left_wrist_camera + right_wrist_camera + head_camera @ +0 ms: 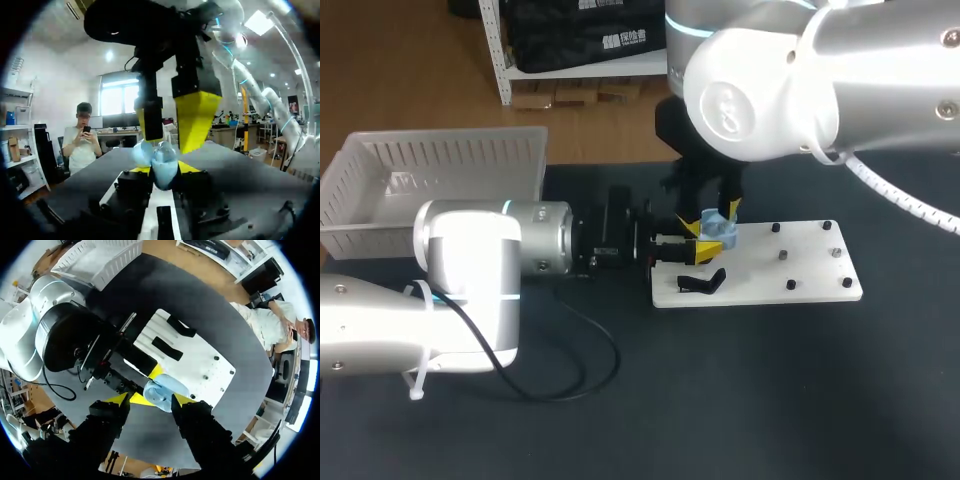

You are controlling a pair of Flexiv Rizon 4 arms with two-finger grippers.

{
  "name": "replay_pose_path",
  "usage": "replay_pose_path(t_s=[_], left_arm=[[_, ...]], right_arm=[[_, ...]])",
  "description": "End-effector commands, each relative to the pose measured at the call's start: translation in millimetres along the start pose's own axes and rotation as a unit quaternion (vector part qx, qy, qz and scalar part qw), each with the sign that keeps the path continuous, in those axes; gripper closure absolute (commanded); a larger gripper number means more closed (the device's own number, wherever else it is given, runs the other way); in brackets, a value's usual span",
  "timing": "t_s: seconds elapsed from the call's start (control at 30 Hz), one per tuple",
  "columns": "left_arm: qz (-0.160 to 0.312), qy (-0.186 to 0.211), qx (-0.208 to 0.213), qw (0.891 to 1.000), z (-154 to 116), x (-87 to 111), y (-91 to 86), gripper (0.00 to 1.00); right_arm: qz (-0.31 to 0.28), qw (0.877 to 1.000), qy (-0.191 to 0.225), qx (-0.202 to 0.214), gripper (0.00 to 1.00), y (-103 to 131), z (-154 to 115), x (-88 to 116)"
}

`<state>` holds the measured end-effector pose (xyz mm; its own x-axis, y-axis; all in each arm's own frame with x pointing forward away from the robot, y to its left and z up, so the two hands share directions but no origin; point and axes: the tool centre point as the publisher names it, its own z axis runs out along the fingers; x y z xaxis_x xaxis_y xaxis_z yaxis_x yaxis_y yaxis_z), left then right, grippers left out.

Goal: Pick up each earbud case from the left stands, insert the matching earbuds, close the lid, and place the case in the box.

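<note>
A light blue earbud case [720, 232] hangs just above the left end of the white peg board [790, 270]. My left gripper [698, 242] comes in level from the left and is shut on it; in the left wrist view the case [163, 167] sits between that gripper's [164, 170] yellow tips. My right gripper [715, 215] points down over the case. In the right wrist view the right gripper [150, 400] straddles the case [164, 391], with a gap showing beside one fingertip [118, 399]. From the left wrist its fingers [197, 117] drop down on either side.
Two black stands [704, 283] lie on the board's left end, and several small black pegs [785, 255] stick up from its right half. A white slatted basket [440, 140] stands at the back left. A black cable [570, 380] loops on the dark table near my left arm.
</note>
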<state>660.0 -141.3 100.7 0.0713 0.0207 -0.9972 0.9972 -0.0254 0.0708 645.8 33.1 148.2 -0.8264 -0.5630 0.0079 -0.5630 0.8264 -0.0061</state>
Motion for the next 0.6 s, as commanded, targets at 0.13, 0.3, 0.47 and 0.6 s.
replay_pose_path(t_s=[0.13, 0.3, 0.47, 0.6], left_arm=[[0.0, 0.0, 0.002, 1.0, 0.7, -0.3, 0.0, 1.0], [0.0, 0.0, 0.002, 1.0, 0.7, -0.3, 0.0, 1.0], [0.0, 0.0, 0.002, 1.0, 0.7, -0.3, 0.0, 1.0], [0.0, 0.0, 0.002, 1.0, 0.7, -0.3, 0.0, 1.0]], right_arm=[[0.014, 0.999, -0.023, -0.033, 0.0, -9.1, -19.6, 4.8], [0.146, 0.986, -0.058, -0.049, 0.0, -38.7, -30.1, -12.4], [0.243, 0.965, -0.066, -0.069, 0.0, -70.4, -24.7, -26.8], [0.27, 0.959, -0.055, -0.062, 0.0, -82.8, -12.9, -32.8]])
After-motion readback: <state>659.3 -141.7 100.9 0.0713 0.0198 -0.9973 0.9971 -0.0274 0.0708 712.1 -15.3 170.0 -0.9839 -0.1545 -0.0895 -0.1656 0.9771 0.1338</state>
